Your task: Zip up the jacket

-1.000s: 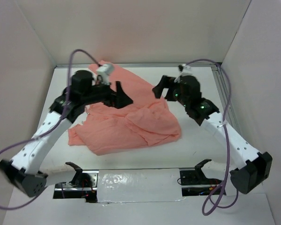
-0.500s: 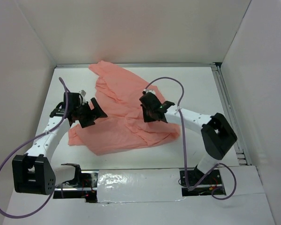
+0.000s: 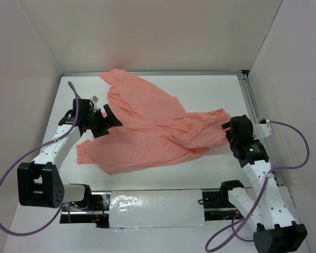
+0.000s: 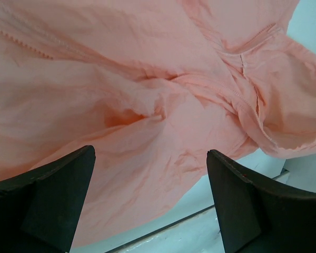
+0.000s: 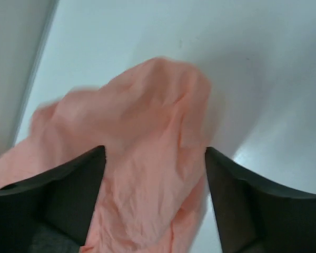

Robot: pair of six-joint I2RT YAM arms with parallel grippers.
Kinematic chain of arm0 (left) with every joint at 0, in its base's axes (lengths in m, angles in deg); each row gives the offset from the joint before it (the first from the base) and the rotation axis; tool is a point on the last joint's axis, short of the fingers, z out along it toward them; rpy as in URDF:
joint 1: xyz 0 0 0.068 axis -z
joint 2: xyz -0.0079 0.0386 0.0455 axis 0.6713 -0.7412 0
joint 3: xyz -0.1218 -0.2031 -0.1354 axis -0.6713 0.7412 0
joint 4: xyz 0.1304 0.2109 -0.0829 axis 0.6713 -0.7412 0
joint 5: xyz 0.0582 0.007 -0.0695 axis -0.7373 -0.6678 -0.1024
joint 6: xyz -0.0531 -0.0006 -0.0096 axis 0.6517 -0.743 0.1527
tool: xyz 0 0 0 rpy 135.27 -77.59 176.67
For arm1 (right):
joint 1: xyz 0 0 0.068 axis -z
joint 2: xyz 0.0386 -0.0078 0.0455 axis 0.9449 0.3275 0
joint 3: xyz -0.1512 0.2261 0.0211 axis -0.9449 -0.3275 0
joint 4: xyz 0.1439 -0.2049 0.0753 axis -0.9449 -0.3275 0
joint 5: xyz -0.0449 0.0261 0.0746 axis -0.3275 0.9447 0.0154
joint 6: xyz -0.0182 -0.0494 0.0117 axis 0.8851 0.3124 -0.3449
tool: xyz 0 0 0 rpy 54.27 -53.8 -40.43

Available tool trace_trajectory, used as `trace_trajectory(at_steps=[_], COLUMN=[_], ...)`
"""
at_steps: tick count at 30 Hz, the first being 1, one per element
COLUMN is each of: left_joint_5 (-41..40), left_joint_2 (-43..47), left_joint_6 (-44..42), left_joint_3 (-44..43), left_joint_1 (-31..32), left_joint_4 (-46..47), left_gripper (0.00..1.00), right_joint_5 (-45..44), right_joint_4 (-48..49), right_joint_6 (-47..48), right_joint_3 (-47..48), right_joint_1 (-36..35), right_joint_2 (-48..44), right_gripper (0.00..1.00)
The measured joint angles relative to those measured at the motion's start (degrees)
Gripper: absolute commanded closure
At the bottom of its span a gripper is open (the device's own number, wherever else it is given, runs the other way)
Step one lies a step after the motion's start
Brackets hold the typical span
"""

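Right gripper (image 5: 155, 158), spread astride the three-o'clock sleeve of the jacket (image 3: 147, 132), should draw it flat while left gripper (image 4: 150, 158) (also spread, at nine o'clock) steadies fabric.

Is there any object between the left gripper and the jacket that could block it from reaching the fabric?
Nothing visible stands in the way. The left gripper hangs directly over the jacket with its jaws wide apart, and in the left wrist view mostly pink fabric shows between them.
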State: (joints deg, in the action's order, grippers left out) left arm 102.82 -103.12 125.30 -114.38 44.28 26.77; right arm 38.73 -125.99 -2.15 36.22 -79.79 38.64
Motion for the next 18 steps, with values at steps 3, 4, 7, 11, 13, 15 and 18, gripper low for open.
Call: trace_trajectory(at_steps=[3,4,7,11,13,15,18], left_joint_5=[-0.70,-1.05,-1.88,-1.60,-1.31,-0.70,0.52], left_joint_2=[-3.93,-5.09,-8.59,-14.58,-19.12,-26.12,-37.16], left_joint_6=[-0.15,-0.20,-0.59,-2.58,-4.72,-7.21,-9.84], left_joint_3=[-4.39,-5.86,-10.82,-18.88,-23.65,-30.99,-41.70], left_joint_1=[0.11,0.24,0.28,0.24,0.61,1.53,3.04], left_joint_4=[-0.74,-0.70,-0.55,-0.48,1.14,2.64,3.04], left_gripper=[0.01,0.01,0.01,0.01,0.01,0.01,0.01], right_joint_5=[2.38,3.15,3.89,4.55,7.08,12.26,18.32], right_joint_4=[-1.97,-2.27,-3.45,-3.67,-2.93,-1.44,0.59], right_joint_6=[0.72,1.11,2.47,7.43,10.64,13.29,14.08], right_joint_3=[-0.15,0.17,3.04,7.61,8.87,8.74,6.86], right_joint_1=[1.97,1.73,-1.44,-9.86,-13.38,-17.29,-21.35], right_joint_2=[1.97,3.43,9.53,14.14,14.64,15.52,18.86], right_gripper=[0.00,0.00,0.00,0.00,0.00,0.00,0.00])
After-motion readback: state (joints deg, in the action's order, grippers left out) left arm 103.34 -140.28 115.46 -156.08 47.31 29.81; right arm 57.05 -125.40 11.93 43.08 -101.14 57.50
